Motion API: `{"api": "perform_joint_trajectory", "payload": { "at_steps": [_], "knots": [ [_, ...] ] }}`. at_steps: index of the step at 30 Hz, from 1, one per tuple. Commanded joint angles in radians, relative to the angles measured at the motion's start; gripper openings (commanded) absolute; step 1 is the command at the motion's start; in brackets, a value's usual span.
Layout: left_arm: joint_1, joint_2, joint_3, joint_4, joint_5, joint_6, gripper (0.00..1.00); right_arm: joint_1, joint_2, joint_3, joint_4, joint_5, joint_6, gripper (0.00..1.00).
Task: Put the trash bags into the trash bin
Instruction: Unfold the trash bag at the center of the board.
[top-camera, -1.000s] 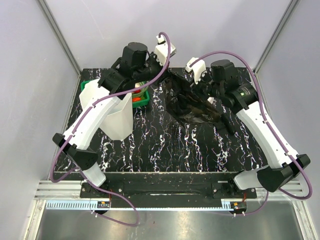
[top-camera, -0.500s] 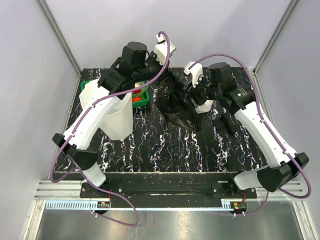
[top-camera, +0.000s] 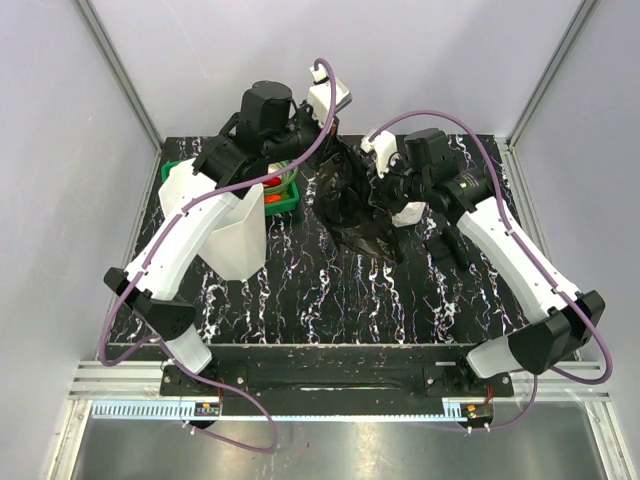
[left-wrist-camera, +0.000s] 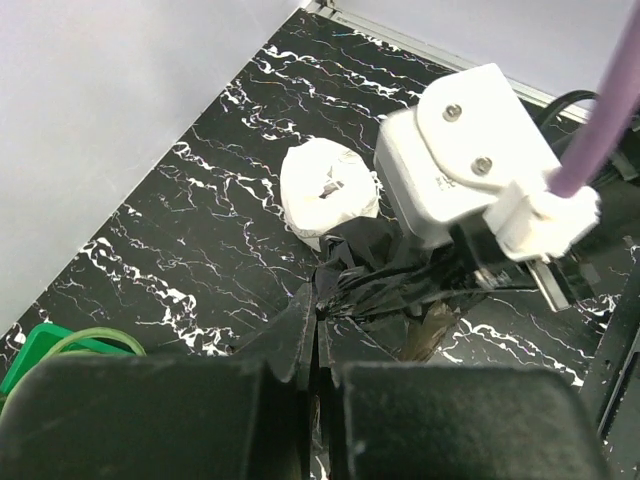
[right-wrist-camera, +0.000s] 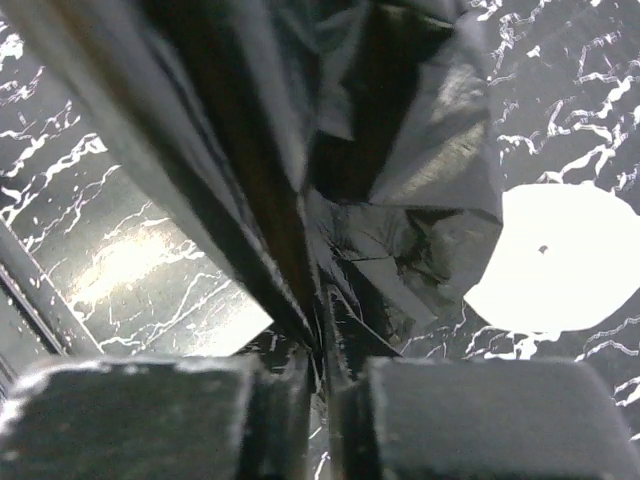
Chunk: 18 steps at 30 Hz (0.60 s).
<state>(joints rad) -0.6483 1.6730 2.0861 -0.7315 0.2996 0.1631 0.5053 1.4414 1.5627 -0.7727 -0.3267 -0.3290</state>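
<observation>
The black trash bag (top-camera: 355, 215) hangs bunched between my two grippers above the back middle of the table. My left gripper (top-camera: 335, 152) is shut on the bag's upper edge; in the left wrist view its jaws (left-wrist-camera: 320, 330) pinch the film (left-wrist-camera: 385, 270). My right gripper (top-camera: 381, 190) is shut on the bag's right side; in the right wrist view (right-wrist-camera: 325, 365) the film (right-wrist-camera: 410, 190) runs up from the closed jaws. The white trash bin (top-camera: 228, 225) stands upright at the left, apart from the bag, under my left arm.
A green basket (top-camera: 278, 196) with toy vegetables sits right of the bin; its corner shows in the left wrist view (left-wrist-camera: 38, 345). A white roll of plastic (left-wrist-camera: 326, 190) lies on the table to the right of the bag, and it shows bright white in the right wrist view (right-wrist-camera: 555, 260).
My right gripper has moved left toward my left gripper. The bag, spread toward the right before, is now gathered into a narrower hanging bunch. The left arm has barely moved.
</observation>
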Motion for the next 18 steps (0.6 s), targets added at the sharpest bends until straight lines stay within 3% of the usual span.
{"api": "perform_joint_trajectory", "payload": {
  "at_steps": [1,4,10,18],
  "knots": [
    [-0.001,-0.021,-0.015,0.044,0.035,0.001,0.00,0.009,-0.004,0.059,0.035,0.118,-0.005,0.03],
    [-0.001,-0.044,-0.058,0.060,0.018,0.016,0.00,0.009,-0.015,0.094,0.003,0.143,-0.022,0.00],
    [0.001,-0.044,-0.086,0.072,0.004,0.027,0.22,0.009,-0.039,0.158,-0.057,0.187,-0.067,0.00],
    [0.035,-0.059,-0.121,0.133,0.009,-0.025,0.33,0.009,-0.032,0.279,-0.102,0.251,-0.050,0.00]
  ]
}}
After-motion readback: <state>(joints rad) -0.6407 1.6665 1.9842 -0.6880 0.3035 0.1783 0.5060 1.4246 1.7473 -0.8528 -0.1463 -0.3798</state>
